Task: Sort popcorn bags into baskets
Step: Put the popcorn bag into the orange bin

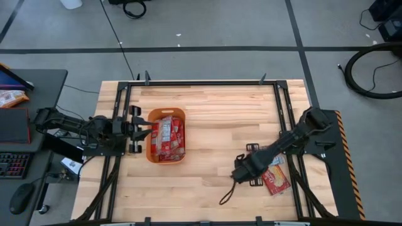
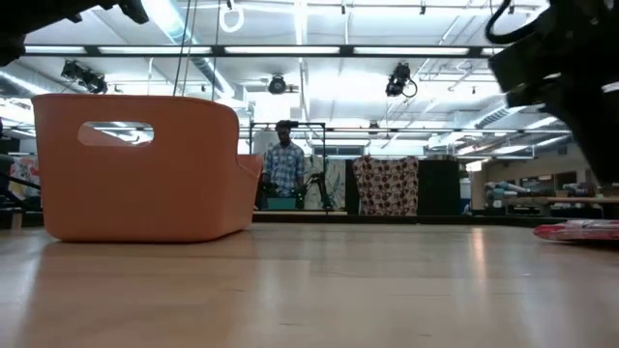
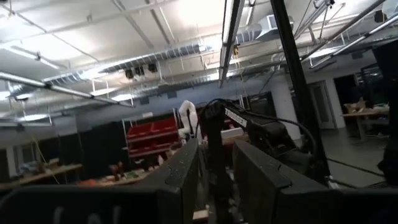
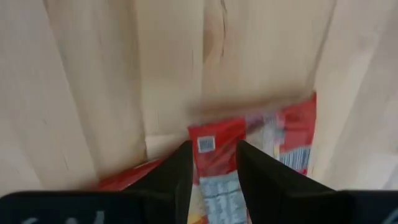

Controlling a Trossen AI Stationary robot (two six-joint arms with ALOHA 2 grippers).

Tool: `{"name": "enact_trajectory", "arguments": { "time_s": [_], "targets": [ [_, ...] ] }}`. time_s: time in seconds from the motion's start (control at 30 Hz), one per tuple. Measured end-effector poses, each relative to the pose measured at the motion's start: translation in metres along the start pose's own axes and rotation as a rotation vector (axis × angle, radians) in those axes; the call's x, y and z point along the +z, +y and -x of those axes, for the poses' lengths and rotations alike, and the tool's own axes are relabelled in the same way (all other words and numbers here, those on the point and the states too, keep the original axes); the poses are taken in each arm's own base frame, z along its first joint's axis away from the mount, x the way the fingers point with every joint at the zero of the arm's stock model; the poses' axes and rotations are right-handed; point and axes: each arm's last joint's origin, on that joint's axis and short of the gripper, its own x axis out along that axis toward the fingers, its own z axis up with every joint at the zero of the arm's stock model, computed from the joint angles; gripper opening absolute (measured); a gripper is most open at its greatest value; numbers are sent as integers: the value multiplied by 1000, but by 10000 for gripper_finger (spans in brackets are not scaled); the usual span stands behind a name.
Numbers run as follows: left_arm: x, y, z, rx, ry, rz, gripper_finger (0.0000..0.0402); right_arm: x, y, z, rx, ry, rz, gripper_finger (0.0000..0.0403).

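Observation:
The orange basket (image 1: 151, 135) (image 2: 145, 184) stands on the table's left half, with several red popcorn bags (image 1: 168, 135) lying flat inside it. My left gripper (image 1: 143, 129) (image 3: 217, 165) is mostly shut and level at the basket's left end, apart from it. A few more red bags (image 1: 276, 180) (image 2: 580, 229) lie flat on the wood at the near right. My right arm (image 1: 282, 144) reaches over them. My right gripper (image 4: 212, 146) points down with its fingers apart, and one bag (image 4: 214, 162) with a barcode shows in the gap below. In the low view the arm stands high above the table.
Black frame rails (image 1: 284, 107) run along the table's left, far and right sides. A dark cable (image 1: 226, 194) hangs from the right arm. Bare wood (image 1: 213, 132) lies between the basket and the right arm. A person (image 2: 283, 164) stands far off in the room.

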Motion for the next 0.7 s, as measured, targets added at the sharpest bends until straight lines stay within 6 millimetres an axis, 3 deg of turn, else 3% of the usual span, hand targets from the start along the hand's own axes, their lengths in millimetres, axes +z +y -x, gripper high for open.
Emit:
{"name": "enact_trajectory", "arguments": {
  "time_s": [0.27, 0.43, 0.7],
  "targets": [
    [2, 1, 0, 6, -18, -56, 105, -28, 15, -12, -83, 7, -77, 174],
    [2, 1, 0, 8, -23, -57, 105, -32, 23, -16, -95, -41, -74, 210],
    [2, 1, 0, 8, -22, -47, 105, -45, 33, -30, -204, -180, -43, 212]
  ]
}}
